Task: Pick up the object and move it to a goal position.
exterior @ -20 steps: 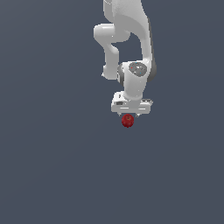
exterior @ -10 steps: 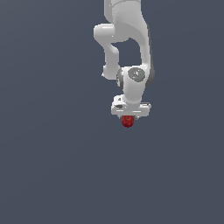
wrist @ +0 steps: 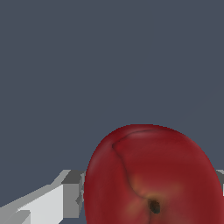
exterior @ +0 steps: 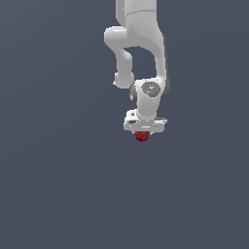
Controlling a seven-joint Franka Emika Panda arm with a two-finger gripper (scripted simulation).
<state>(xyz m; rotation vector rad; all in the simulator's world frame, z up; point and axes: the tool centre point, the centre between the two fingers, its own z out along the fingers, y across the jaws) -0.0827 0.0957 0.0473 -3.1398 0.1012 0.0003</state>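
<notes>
The object [exterior: 141,137] is a glossy dark red apple-like ball, and only its lower part pokes out beneath the white hand in the exterior view. My gripper [exterior: 142,134] points downward and is open around it. In the wrist view the object [wrist: 153,175] fills the near part of the frame, showing a dark stem dimple. One grey-white finger [wrist: 54,202] stands beside one side of it, and a sliver of the other finger [wrist: 220,176] shows at the opposite side. Below the object there is only plain dark grey.
The white arm [exterior: 141,44] comes down from the top of the exterior view to the wrist [exterior: 150,90]. A uniform dark grey background [exterior: 53,185] surrounds everything, with no other objects, edges or goal marker visible.
The white hand has sunk slightly in the exterior view and now covers more of the object. The object itself has barely shifted and is not yet gripped.
</notes>
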